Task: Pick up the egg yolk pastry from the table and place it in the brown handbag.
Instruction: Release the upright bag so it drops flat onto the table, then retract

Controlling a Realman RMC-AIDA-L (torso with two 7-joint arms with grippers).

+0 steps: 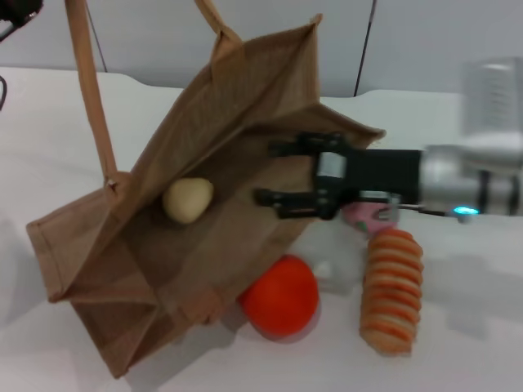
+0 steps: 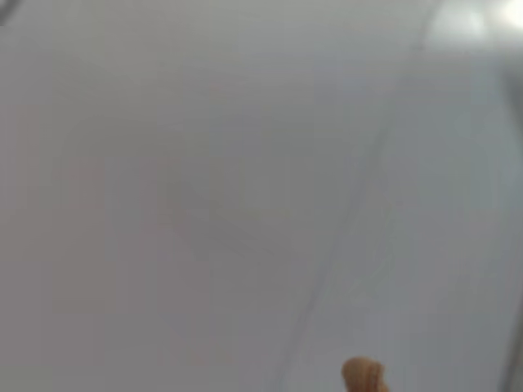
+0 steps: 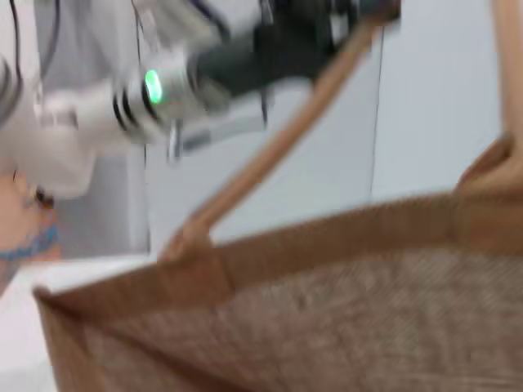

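The brown handbag (image 1: 237, 131) lies tilted on the table with its mouth wide open toward me. One handle (image 1: 90, 98) is pulled up taut at the left. The egg yolk pastry (image 1: 187, 200) lies inside the bag on its lower wall. My right gripper (image 1: 268, 173) is open and empty at the bag's mouth, a short way right of the pastry. The right wrist view shows the bag's rim (image 3: 327, 245) and my left gripper (image 3: 327, 33) up high, shut on the handle (image 3: 278, 147). A bit of tan handle (image 2: 364, 376) shows in the left wrist view.
A pink ball (image 1: 365, 215) lies just under my right wrist. An orange-red ball (image 1: 280, 296) rests against the bag's lower edge. A long orange-striped bread roll (image 1: 392, 287) lies to its right on the white table (image 1: 474, 327).
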